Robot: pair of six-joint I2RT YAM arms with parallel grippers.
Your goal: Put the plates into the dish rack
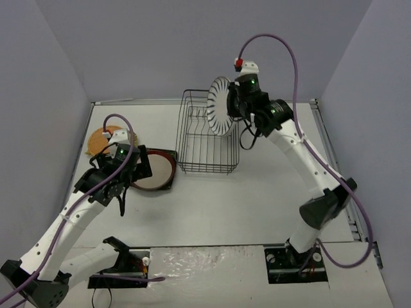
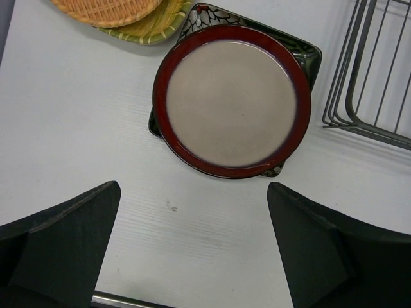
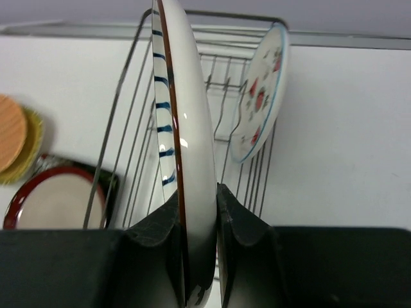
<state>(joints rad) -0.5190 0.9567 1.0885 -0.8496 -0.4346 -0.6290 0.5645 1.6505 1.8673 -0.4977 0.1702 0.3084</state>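
Note:
My right gripper (image 1: 232, 106) is shut on the rim of the white plate with dark radial stripes (image 1: 219, 106), held on edge above the right side of the black wire dish rack (image 1: 207, 157). In the right wrist view the striped plate (image 3: 186, 115) sits between my fingers (image 3: 241, 221), and the white plate with red fruit marks (image 3: 260, 96) stands upright in the rack (image 3: 122, 135) beyond. The red-rimmed cream plate (image 2: 232, 99) lies on the dark square plate (image 2: 308, 54) left of the rack. My left gripper (image 2: 192, 250) is open and empty just short of them. Orange (image 2: 109, 9) and yellow-green (image 2: 157, 25) plates lie stacked further left.
The rack's corner (image 2: 369, 96) shows at the right of the left wrist view. Grey walls enclose the table (image 1: 257, 205) on three sides. Purple cables loop over both arms.

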